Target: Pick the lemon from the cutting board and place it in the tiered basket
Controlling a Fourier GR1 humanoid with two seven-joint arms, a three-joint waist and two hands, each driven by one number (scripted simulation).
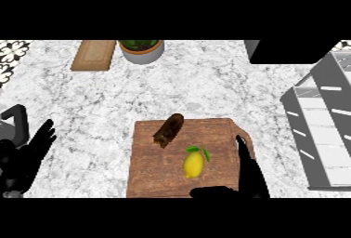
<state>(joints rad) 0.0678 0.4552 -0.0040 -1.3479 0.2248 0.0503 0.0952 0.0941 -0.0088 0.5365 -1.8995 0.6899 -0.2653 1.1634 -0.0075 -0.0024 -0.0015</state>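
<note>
Head view, looking straight down on a grey-white marbled worktop (205,88). Lower middle of the frame there's a brown wooden cutting board (154,172), and the lemon (194,164) is lying on it, a bit right of the board's centre, yellow with a small green leaf at its top end. Nothing is touching the lemon. Just above and left of it, near the board's top edge, sits a dark brown chunky thing (168,129), can't really tell what it is.

The right hand (248,179) comes up from the bottom edge over the board's right side, fingers straight and pointing toward the top of the frame, thumb sticking out left below the lemon. So it's open, holding nothing, just beside the lemon. The left hand (29,155) is at the far left edge, fingers spread and pointing up, resting, also holding nothing.

The tiered basket (322,130) is the grey wire rack along the right edge, well apart from the lemon. Upper left of the frame has a light wooden board (93,55) with a potted plant (141,49) right beside it.
</note>
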